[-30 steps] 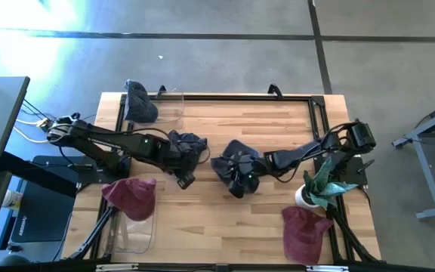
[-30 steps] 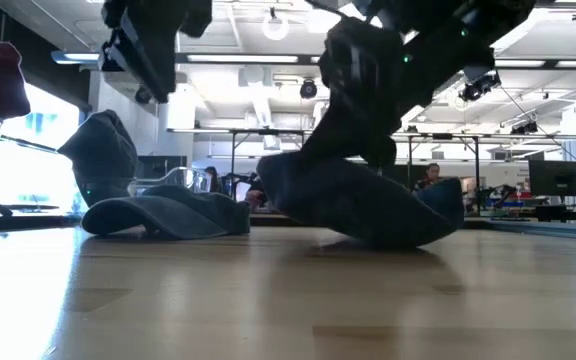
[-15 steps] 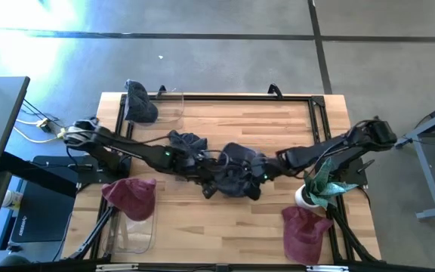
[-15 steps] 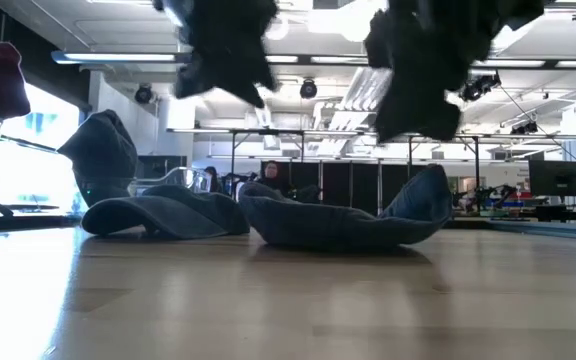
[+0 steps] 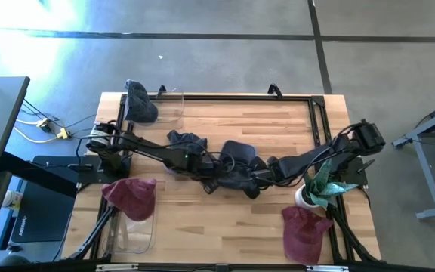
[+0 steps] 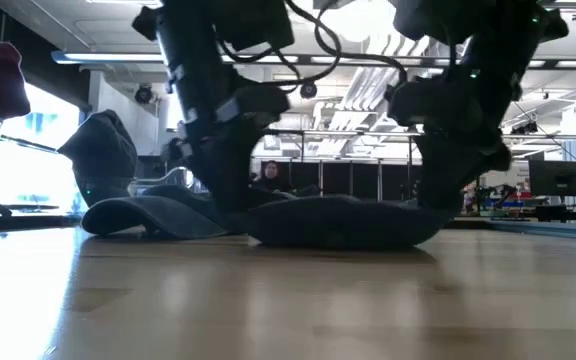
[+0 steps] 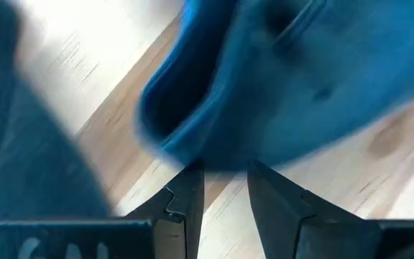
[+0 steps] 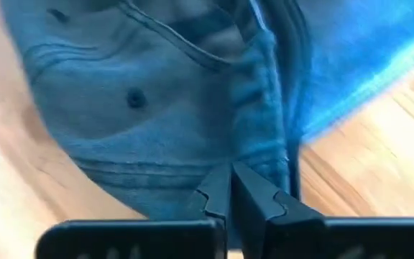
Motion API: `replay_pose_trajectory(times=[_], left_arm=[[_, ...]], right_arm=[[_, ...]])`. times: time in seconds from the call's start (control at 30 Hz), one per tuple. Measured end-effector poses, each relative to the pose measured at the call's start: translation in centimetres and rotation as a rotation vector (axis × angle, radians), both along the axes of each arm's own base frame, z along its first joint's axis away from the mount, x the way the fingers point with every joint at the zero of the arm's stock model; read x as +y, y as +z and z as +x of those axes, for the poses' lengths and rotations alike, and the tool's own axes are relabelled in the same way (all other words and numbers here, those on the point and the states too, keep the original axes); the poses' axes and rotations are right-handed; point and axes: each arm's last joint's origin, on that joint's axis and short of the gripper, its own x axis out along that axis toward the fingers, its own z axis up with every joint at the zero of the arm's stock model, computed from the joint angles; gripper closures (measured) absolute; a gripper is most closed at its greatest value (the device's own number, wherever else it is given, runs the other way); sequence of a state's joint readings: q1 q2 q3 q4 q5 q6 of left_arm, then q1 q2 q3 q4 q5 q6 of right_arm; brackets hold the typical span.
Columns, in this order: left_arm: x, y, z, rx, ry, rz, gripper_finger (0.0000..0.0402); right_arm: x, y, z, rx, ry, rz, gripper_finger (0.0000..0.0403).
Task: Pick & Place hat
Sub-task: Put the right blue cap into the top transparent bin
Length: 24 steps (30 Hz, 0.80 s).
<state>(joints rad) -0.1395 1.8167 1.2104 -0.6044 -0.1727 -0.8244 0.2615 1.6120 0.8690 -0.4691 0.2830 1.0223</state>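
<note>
A dark blue hat (image 5: 236, 160) lies flat on the wooden table at mid-table; in the low view it is a low mound (image 6: 343, 222). My left gripper (image 5: 211, 183) is down at the hat's left edge (image 7: 192, 147). Its fingers (image 7: 225, 176) are open, with bare wood between them. My right gripper (image 5: 254, 187) is down on the hat's right part, its fingers (image 8: 230, 176) shut on the cloth. A second dark hat (image 5: 187, 142) lies to the left of the first. My left gripper slants down from the table's left, its fingertips (image 7: 192, 176) right at the hat's edge; whether they touch it I cannot tell. My right gripper pinches a gathered fold of the hat's cloth (image 8: 254, 155) at its fingertips, slanting down from the table's right. The hat lies on the table.
A dark hat (image 5: 138, 102) sits on a clear container at the far left corner. A red hat (image 5: 131, 195) rests on a clear bin at the near left, and another red hat (image 5: 304, 230) lies near right. A potted plant (image 5: 319, 185) stands beside my right arm.
The blue hat, tilted up off the table under my right gripper a second ago, has dropped onto the table and now lies flattened. My left gripper has gone toward the table's right edge and down to the hat's left edge. My right gripper has come back down onto the hat.
</note>
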Motion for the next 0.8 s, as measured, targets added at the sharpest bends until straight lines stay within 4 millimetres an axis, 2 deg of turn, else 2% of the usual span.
replay_pose_trajectory(times=[0.17,0.4,0.53,0.67,0.8], left_arm=[[-0.1,0.3,-0.3,0.003,0.004,0.027,0.0299],[0.0,3.5,-0.9,-0.096,0.003,0.005,0.0299],[0.1,5.2,-1.0,-0.168,-0.022,-0.027,0.0299],[1.2,4.9,-0.7,-0.161,-0.032,-0.057,0.0299],[3.1,4.5,-1.5,-0.063,0.056,0.031,0.0299]], right_arm=[[0.2,0.2,-0.6,0.025,-0.011,-0.029,0.0396],[0.2,2.4,-0.9,-0.060,0.017,0.058,0.0401],[0.2,3.4,-0.3,-0.147,0.110,0.120,0.0401],[-0.2,1.4,1.3,-0.136,0.156,0.094,0.0402],[-0.8,-1.7,2.5,-0.070,0.137,0.074,0.0402]])
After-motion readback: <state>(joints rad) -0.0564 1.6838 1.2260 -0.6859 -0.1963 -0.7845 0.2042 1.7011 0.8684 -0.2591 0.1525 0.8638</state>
